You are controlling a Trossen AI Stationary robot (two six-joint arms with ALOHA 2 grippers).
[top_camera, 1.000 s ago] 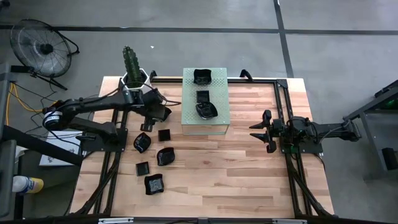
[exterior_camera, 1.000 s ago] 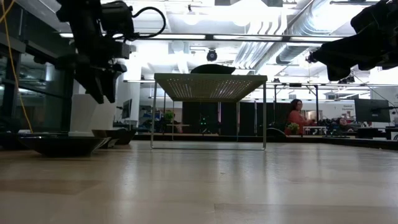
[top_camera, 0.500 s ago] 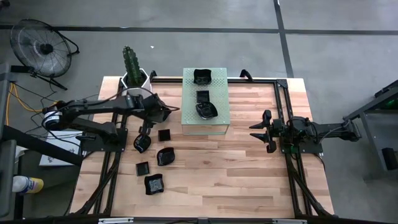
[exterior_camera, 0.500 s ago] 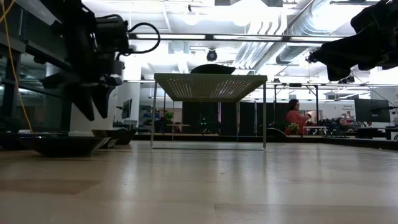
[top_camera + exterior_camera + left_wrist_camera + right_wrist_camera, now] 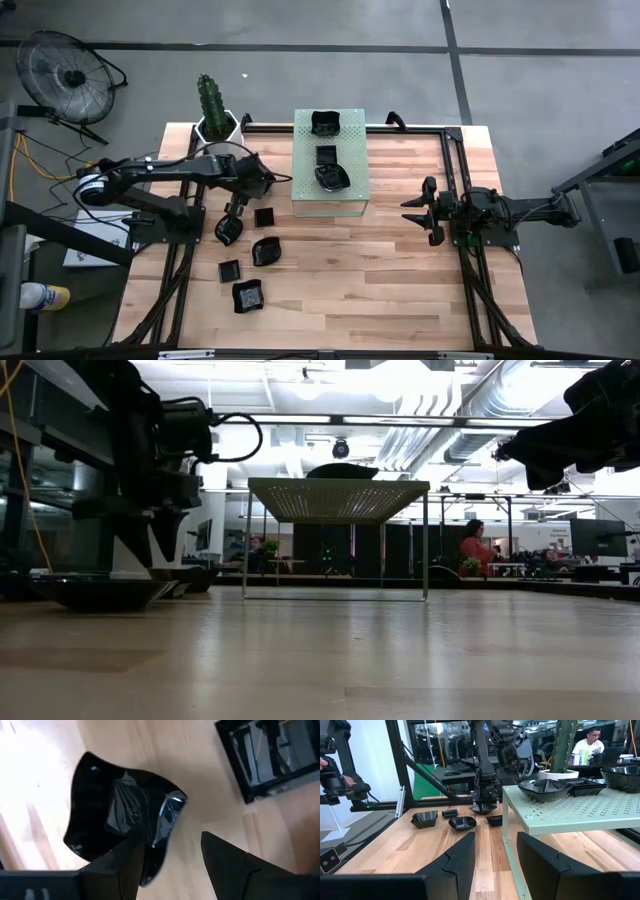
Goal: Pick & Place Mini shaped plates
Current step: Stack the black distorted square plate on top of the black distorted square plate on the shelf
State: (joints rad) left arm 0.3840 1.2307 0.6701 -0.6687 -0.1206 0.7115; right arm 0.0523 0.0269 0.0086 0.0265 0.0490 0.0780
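Several glossy black mini shaped plates lie on the wooden table at its left: a wavy-edged one, a small square one, a round one and two nearer the front edge. Three more sit on top of the pale green perforated block. My left gripper points steeply down, open, just above the wavy plate. One finger is over the plate's bowl, the other outside its rim over bare wood. My right gripper waits open and level at the table's right.
A white hexagonal pot with a cactus stands at the far left corner, just behind my left arm. The green block stands on thin legs at the far middle. Black frame rails run along the table. Bare wood lies between the block and the front edge.
My left gripper has come down toward the wavy plate and a little toward the table's near edge, rolling slightly about its own axis. It has stayed open. The plates have not moved.
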